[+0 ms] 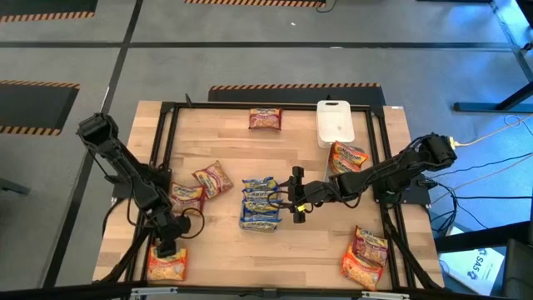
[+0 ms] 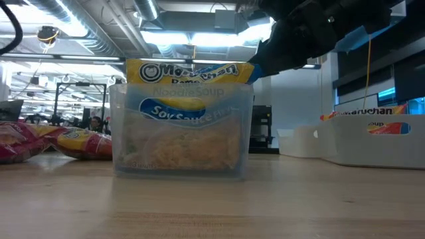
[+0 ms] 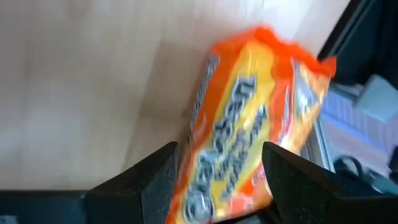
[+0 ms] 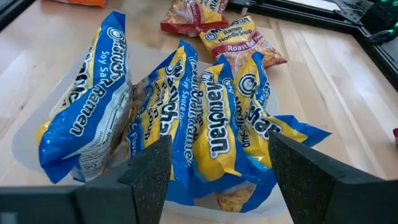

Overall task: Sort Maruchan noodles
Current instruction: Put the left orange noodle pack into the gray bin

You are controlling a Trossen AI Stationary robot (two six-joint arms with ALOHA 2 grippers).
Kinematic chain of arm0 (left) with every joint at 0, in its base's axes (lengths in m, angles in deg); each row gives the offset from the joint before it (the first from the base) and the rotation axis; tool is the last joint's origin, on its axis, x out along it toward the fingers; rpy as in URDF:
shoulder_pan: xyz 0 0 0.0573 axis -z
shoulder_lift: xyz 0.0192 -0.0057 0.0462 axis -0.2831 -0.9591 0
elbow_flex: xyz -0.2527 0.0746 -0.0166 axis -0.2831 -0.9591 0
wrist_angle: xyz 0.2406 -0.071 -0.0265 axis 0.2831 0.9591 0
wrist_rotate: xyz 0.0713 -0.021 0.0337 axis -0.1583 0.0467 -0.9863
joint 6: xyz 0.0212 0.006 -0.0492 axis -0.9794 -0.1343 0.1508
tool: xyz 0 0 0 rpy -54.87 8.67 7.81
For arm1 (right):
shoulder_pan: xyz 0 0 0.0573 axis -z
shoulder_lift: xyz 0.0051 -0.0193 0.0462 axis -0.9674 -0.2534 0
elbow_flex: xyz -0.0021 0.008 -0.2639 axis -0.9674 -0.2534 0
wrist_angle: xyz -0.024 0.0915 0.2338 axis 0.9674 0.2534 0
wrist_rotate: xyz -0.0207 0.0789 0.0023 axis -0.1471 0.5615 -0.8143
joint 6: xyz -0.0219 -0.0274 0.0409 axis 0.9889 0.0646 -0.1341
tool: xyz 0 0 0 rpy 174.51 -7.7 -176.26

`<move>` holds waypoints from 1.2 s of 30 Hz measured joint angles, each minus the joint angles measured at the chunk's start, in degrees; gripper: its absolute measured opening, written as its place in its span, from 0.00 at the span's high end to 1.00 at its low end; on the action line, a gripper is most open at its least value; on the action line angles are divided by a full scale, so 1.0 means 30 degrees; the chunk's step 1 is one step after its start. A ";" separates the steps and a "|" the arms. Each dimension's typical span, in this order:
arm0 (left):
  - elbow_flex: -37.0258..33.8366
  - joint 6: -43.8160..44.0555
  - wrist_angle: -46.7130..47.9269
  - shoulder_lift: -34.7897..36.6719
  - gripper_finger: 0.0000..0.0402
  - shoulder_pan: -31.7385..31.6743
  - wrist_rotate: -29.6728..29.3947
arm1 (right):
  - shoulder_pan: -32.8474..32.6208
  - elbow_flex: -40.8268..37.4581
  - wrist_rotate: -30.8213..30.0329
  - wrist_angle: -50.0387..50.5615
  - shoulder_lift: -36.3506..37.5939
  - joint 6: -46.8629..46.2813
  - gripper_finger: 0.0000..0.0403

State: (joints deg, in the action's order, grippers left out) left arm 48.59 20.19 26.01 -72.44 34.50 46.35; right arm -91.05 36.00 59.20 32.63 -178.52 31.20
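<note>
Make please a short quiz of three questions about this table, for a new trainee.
1. True or false: the blue packets stand inside a clear box.
2. What colour is the packet between the left gripper's fingers?
3. Which gripper hangs above the blue packets: A left, B right?

Key: 1 true; 2 orange; 3 B.

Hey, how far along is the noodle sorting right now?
Partly done. The blue packets stand together in the clear container at mid-table, with the right gripper beside them, jaws open and empty. In hand: the left gripper straddles an orange packet at the near left corner, not clearly gripped. Left: dark red packets on the left and others scattered at the far edge and right side.
</note>
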 joint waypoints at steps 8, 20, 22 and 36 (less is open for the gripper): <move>0.0022 0.0827 -0.1375 -0.2346 0.43 0.1391 0.0335 | 0.0000 0.0000 0.0021 0.0066 0.0000 -0.0007 0.38; 0.0051 0.0863 -0.3368 -0.3378 0.70 0.1411 0.0595 | 0.0000 0.0000 -0.0012 0.0036 0.0000 0.0444 0.38; 0.0058 0.0406 -0.3488 -0.3378 0.78 0.1411 0.0568 | 0.0000 0.0000 -0.0015 0.0036 0.0000 0.0444 0.38; 0.0172 0.0000 -0.3370 -0.3385 0.99 0.1253 0.0471 | 0.0000 0.0005 -0.0030 0.0015 0.0000 0.0444 0.38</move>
State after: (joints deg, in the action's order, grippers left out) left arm 49.11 20.19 15.90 -82.59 38.26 47.77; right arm -91.05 36.02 59.11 32.68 -178.52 32.54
